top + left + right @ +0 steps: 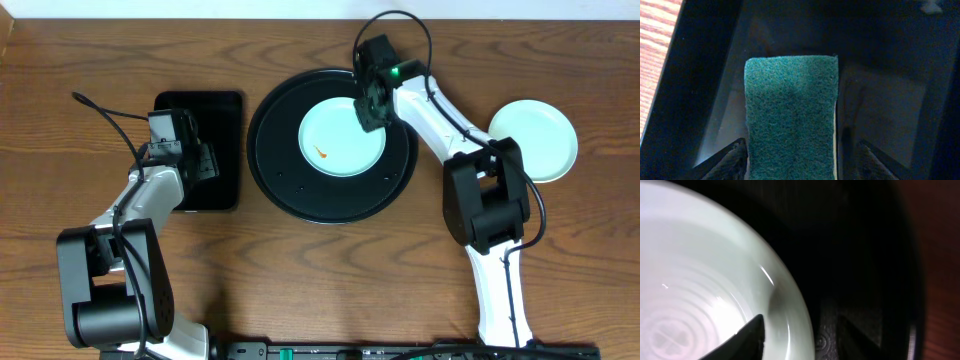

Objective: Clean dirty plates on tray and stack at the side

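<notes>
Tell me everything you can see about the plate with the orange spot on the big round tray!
The plate is small, round and pale turquoise, smooth and shiny, with faint rings inside. A small orange smear marks it left of centre. It lies flat inside the round black tray. The right gripper straddles its rim, jaws open, one finger over the plate, one over the tray.

You are at a robot test bench, not a real kitchen. A left arm (pixel 140 205) and a right arm (pixel 440 115) stand at the near edge of a wood-grain table (pixel 320 290). Loose cables (pixel 105 108) trail over it, and only two plates (pixel 335 130), two trays and a sponge (pixel 790 115) are laid out.
</notes>
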You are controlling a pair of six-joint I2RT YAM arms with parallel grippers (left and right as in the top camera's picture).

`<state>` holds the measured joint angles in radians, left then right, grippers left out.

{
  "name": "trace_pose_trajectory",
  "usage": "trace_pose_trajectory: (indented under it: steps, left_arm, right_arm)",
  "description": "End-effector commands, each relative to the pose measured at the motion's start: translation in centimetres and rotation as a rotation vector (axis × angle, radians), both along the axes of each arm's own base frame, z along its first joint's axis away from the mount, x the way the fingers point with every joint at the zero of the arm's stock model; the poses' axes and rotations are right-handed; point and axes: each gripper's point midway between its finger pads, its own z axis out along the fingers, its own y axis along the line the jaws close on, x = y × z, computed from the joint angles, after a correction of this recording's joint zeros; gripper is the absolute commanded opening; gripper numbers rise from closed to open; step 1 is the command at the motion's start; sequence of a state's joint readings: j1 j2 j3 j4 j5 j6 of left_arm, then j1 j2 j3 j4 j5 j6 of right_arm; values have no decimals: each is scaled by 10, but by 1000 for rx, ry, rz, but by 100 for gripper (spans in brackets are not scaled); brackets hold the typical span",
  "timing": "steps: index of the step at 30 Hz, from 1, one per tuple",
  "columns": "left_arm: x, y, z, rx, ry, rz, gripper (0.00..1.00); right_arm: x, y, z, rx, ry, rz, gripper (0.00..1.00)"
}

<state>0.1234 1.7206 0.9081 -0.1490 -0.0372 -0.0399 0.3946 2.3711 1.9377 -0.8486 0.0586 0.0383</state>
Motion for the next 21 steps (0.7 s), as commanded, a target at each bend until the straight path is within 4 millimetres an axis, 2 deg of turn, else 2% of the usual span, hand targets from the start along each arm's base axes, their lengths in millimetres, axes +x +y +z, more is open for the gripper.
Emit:
trace_pose_trajectory:
  steps: [1, 6, 11, 12, 17, 21]
  left_arm:
    - [-3, 1, -3, 2, 9, -8, 69]
    - [-2, 1, -3, 3, 6, -8, 69]
    - [-1, 1, -2, 4, 0, -8, 70]
    - [-1, 1, -1, 4, -3, -8, 73]
    - [0, 1, 4, 5, -14, -7, 75]
    - [-4, 2, 1, 10, 6, -4, 75]
  right_arm:
    - [-11, 3, -6, 11, 31, 14, 30]
    - [-10, 4, -6, 15, 27, 15, 1]
    - [-5, 6, 3, 23, 8, 15, 1]
    - [-4, 7, 7, 25, 3, 15, 1]
    - [-3, 7, 35, 47, -30, -11, 1]
    - [-9, 5, 58, 67, -42, -45, 1]
